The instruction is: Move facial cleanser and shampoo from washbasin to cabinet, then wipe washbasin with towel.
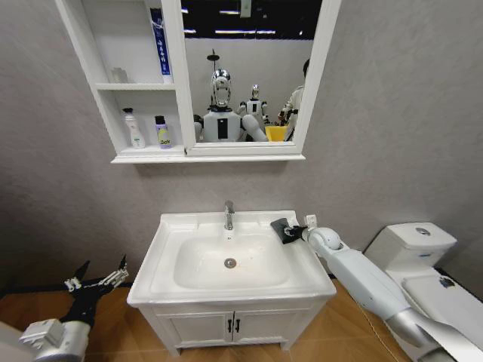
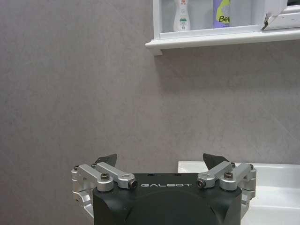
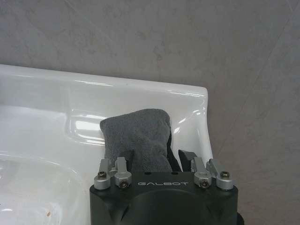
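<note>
A: Working on the dark grey towel (image 3: 136,136) now, lying bunched on the back right corner ledge of the washbasin (image 1: 302,280), close against the wall.

B: Straddling it with the right tool (image 3: 158,157)?

A: Yes. Partly closed on the near end of the cloth, one fingertip on each side, already holding it.

B: Then judging it best to be keeping a firm hold of the cloth.

A: Agreed. Also keeping clear of the raised rim while lifting, and avoiding scraping metal on ceramic.

B: And now that it's gripped?

A: Probably lifting only slightly, then dragging the cloth flat into the oval bowl, sweeping round the drain and steering shy of the chrome tap (image 1: 229,215).

B: Bottles needing anything?

A: Seemingly not. Standing on the lowest shelf of the cabinet (image 1: 147,157): a white bottle (image 1: 133,128) and a purple-labelled bottle (image 1: 162,132), side by side.

B: Left tool (image 1: 102,279)?

A: Waiting low, well left of the basin, fingers wide apart, holding nothing.
</note>
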